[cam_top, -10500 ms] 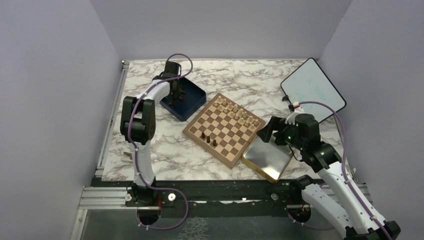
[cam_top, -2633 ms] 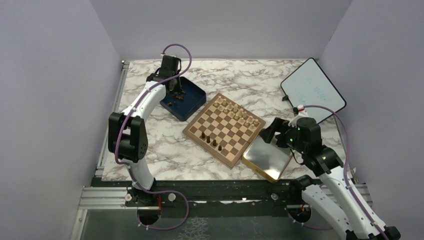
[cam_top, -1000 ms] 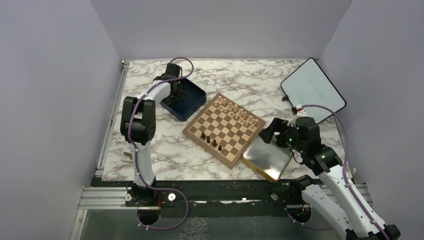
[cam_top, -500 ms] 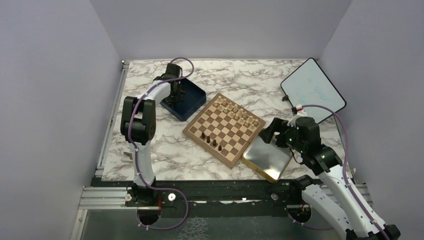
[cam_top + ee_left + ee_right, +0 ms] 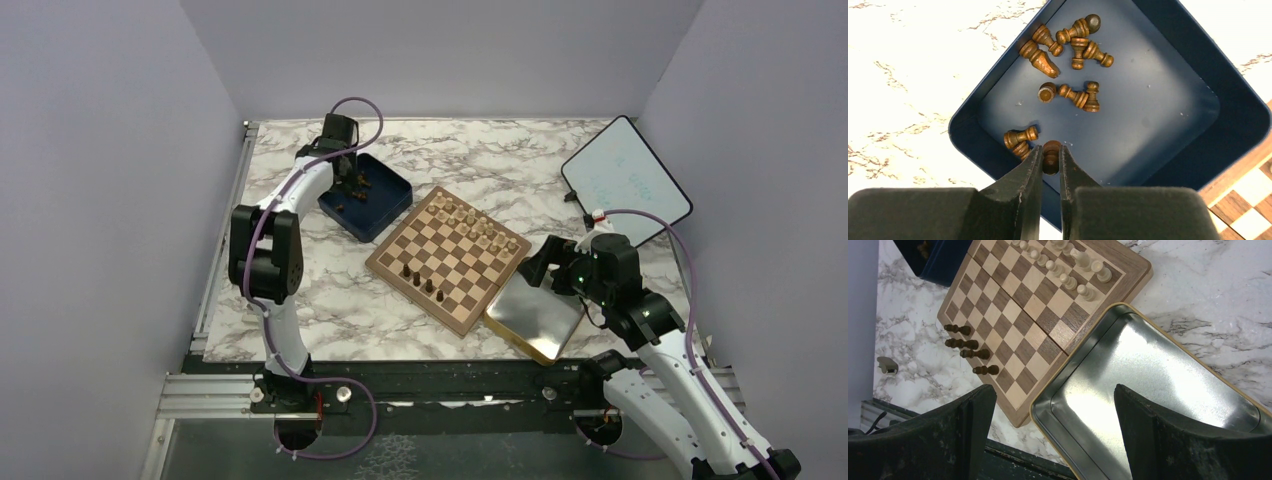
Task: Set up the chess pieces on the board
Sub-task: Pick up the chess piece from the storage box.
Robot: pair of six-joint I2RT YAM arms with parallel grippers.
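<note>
Pinching a dark chess piece point(image 5: 1051, 151) over the blue box point(image 5: 1168, 115), the left claw point(image 5: 1051, 159) would best lift straight before crossing to the board point(image 5: 447, 260); right claw point(image 5: 1050, 397) gaped open.

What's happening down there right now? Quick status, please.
Left gripper shut on a dark chess piece at the blue box. Right gripper open above the metal tray. Four dark pieces on the board. Nothing seen in the way.

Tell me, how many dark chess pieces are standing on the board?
4. The dark pieces stand in a line along the side of the board farthest from the pale pieces. None seems hidden there.
</note>
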